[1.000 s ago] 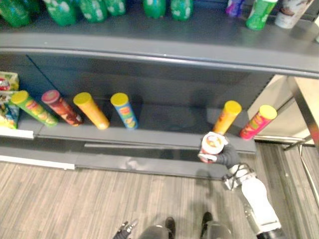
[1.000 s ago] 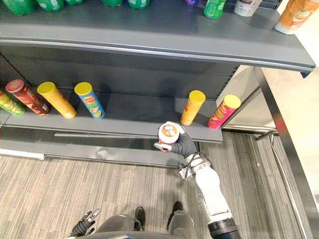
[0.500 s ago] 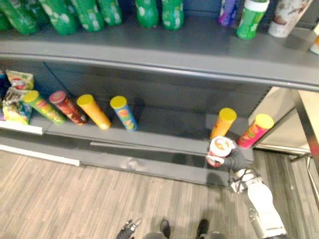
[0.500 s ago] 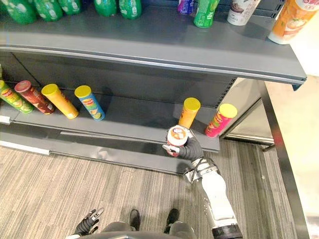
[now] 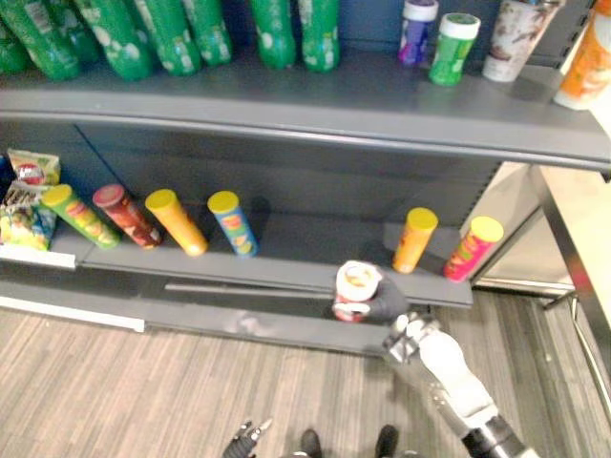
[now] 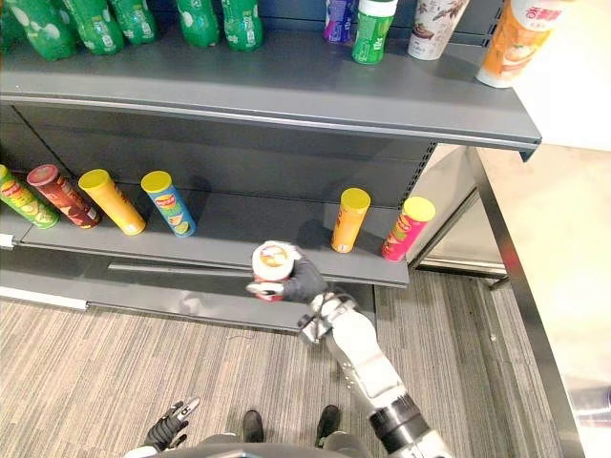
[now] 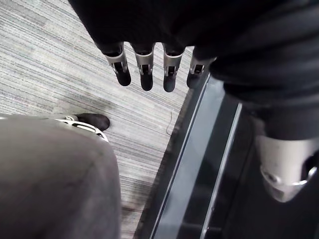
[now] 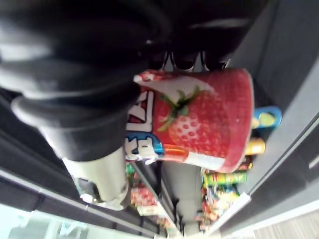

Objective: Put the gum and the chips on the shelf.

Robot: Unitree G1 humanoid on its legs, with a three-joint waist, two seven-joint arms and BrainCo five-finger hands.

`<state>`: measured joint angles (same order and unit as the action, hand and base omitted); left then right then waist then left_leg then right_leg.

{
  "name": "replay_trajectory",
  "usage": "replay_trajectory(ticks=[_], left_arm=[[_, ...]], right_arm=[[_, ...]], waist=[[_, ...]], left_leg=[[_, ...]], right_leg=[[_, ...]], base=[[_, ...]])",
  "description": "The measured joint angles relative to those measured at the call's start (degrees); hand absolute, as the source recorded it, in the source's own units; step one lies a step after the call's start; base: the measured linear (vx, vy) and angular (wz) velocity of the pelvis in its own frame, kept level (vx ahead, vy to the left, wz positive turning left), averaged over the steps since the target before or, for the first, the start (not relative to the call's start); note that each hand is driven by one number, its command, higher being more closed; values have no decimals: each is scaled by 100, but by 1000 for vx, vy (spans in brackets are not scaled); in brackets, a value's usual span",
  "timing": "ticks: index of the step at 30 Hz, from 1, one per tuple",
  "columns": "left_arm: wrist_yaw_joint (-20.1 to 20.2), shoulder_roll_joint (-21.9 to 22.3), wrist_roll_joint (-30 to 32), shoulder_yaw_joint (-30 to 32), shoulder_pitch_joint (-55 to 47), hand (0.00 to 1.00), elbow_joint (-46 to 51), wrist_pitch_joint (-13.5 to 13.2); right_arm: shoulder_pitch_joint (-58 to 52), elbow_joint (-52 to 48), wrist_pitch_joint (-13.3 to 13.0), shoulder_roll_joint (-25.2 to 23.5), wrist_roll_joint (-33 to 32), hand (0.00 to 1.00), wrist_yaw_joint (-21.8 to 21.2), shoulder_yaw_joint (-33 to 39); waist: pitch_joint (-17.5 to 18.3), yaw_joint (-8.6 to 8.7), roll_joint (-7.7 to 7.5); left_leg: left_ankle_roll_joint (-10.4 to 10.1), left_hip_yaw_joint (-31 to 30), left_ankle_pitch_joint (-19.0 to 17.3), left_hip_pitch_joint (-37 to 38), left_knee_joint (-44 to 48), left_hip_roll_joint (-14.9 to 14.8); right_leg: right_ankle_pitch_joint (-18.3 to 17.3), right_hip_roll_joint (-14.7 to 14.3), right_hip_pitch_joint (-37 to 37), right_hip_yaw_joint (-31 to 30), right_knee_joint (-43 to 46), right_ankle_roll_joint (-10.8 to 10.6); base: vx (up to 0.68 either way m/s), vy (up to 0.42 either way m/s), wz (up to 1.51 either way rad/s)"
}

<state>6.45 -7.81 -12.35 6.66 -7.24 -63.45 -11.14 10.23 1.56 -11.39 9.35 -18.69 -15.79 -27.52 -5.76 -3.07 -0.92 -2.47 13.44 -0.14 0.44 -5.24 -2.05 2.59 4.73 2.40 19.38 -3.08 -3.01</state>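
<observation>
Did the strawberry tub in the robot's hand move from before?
Yes. The strawberry tub, held in the right hand, has gone left, farther from the standing orange chip can.

Open stretch mid-way along the lower shelf (image 6: 239,229): bare board between the blue can (image 6: 168,202) and the orange can (image 6: 349,219), and the right hand (image 6: 307,282), curled round the red strawberry tub (image 6: 272,269), sits at the front edge facing that gap. Leftward it's crowded, with the yellow can (image 6: 112,201), dark red can (image 6: 59,196) and green can (image 6: 17,197) lined up close. Towards the right end the pink can (image 6: 407,229) stands just beside the orange one. Overhead the upper shelf (image 6: 286,86) juts out, capping the opening
</observation>
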Motion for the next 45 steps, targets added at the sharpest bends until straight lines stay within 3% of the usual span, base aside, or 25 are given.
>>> replay_trajectory(ticks=[6, 13, 20, 25, 35, 45], left_arm=[[-114, 30, -38, 0, 59, 0, -37, 21], [-197, 34, -40, 59, 71, 0, -53, 147], [-271, 10, -40, 283, -2, 0, -49, 241], [-270, 1, -35, 281, -8, 0, -38, 294], [-147, -21, -28, 271, -29, 0, -29, 299], [-104, -24, -27, 237, -19, 0, -30, 299]], right_arm=[[945, 136, 117, -314, -484, 100, 23, -275], [2066, 166, 154, -334, -912, 100, 204, -422], [3331, 371, 139, -282, -917, 100, 584, 420], [3933, 779, 137, 112, -907, 100, 908, 870], [4660, 1809, 268, 1076, -823, 100, 1151, 1465], [4770, 2678, 514, 1272, -503, 100, 1156, 1690]], waist=[[57, -174, -18], [85, -219, -60], [188, -243, -220], [190, -247, -225], [190, -225, -225], [162, -223, -205]], left_leg=[[7, -18, 12, 75, 3, 3], [18, -62, 20, 84, 4, -2], [28, -80, 36, 105, 20, -62], [14, -11, 53, 172, -5, -90], [12, 127, 54, 179, -15, -152], [11, 172, 52, 174, -35, -172]], right_leg=[[24, -18, -165, 72, -118, -2], [23, -25, -186, 104, -96, 1], [8, -87, -220, 89, -78, 28], [18, -123, -249, 19, -79, 67], [33, -203, -172, -123, -89, 89], [74, -241, -153, -228, -151, 145]], base=[[53, 4, 7], [6, 5, 2], [-1, -1, 0], [8, 0, -6], [25, -4, -8], [15, 0, -4]])
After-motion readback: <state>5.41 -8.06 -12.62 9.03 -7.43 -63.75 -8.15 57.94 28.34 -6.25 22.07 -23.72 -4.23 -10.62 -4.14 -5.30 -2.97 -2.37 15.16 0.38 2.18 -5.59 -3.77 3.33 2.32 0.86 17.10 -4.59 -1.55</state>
